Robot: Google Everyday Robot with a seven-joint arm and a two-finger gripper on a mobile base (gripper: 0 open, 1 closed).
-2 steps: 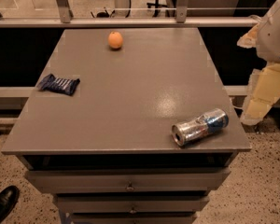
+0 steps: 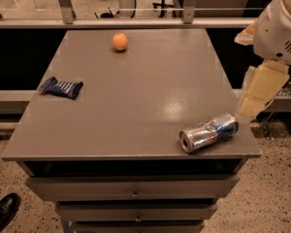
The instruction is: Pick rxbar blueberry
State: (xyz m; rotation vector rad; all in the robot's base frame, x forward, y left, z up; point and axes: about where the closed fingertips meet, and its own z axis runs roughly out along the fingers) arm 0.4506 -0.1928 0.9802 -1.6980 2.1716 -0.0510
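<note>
The rxbar blueberry (image 2: 61,87) is a small flat dark blue wrapper with pale stripes. It lies flat near the left edge of the grey table top (image 2: 145,96). My gripper (image 2: 258,97) is the cream-coloured piece hanging off the white arm (image 2: 281,28) at the far right. It sits just beyond the table's right edge, above the drink can, and points down. It is far from the bar, across the whole width of the table, and holds nothing that I can see.
A silver-and-blue drink can (image 2: 208,132) lies on its side at the front right corner. A round orange fruit (image 2: 120,41) sits at the back middle. Drawers (image 2: 133,188) are below the table top. A black shoe (image 2: 2,211) is on the floor at the front left.
The arm and gripper have shifted slightly left, toward the table's right edge. The bar, can and orange have not moved.
</note>
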